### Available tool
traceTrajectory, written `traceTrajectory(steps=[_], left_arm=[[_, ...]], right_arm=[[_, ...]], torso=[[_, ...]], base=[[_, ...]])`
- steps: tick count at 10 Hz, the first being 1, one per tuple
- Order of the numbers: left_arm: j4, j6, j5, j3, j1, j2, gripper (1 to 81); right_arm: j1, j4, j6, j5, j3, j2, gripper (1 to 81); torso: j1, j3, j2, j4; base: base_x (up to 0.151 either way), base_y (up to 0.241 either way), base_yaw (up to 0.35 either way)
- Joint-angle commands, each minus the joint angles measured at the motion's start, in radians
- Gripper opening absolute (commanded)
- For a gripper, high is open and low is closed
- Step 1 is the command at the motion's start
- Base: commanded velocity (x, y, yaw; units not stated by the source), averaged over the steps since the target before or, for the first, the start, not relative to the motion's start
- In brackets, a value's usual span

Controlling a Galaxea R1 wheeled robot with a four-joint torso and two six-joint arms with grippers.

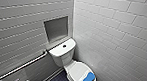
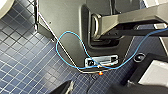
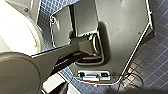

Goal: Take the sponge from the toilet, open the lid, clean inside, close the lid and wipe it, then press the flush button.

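Blue sponge (image 1: 88, 79) lies at the front edge of the toilet's (image 1: 63, 51) closed lid (image 1: 78, 69); left claw (image 2: 65, 88) and right claw (image 3: 61, 89) are open.

Bright even light, sheen on toilet (image 1: 63, 55), wall tiles (image 1: 115, 34) bowed toward edges

A blue cable (image 2: 70, 31) loops over seemingly tiled floor (image 2: 22, 62).

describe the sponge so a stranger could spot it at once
Find the white toilet in the corner of the grey tiled walls. On its closed lid, near the front end, lies the sponge. It is a small bright blue bean-shaped pad, the one colourful thing on the white.
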Motion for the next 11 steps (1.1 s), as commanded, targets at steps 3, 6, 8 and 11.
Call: traceTrajectory(steps=[3, 6, 8, 11], left_arm=[[0.010, 0.008, 0.063, -0.003, 0.037, 0.015, 81.1], [0.014, 0.008, 0.064, -0.048, 0.037, 0.065, 81.1], [0.014, 0.008, 0.064, -0.063, 0.037, 0.081, 81.1], [0.011, 0.008, 0.064, -0.094, 0.041, 0.107, 81.1]], right_arm=[[0.226, 0.077, 0.072, -0.086, 0.144, -0.184, 81.1], [0.382, 0.077, 0.072, -0.145, 0.166, -0.198, 81.1], [0.470, 0.086, 0.072, -0.184, 0.175, -0.193, 81.1], [0.528, 0.089, 0.072, -0.173, 0.169, -0.169, 81.1]], torso=[[0.103, -0.152, -0.162, 0.000], [0.177, -0.243, -0.277, 0.000], [0.218, -0.223, -0.338, 0.000], [0.280, -0.240, -0.436, 0.000]], base=[[0.000, 0.000, 0.000], [0.000, 0.000, 0.000], [0.000, 0.000, 0.000], [0.000, 0.000, 0.000]])
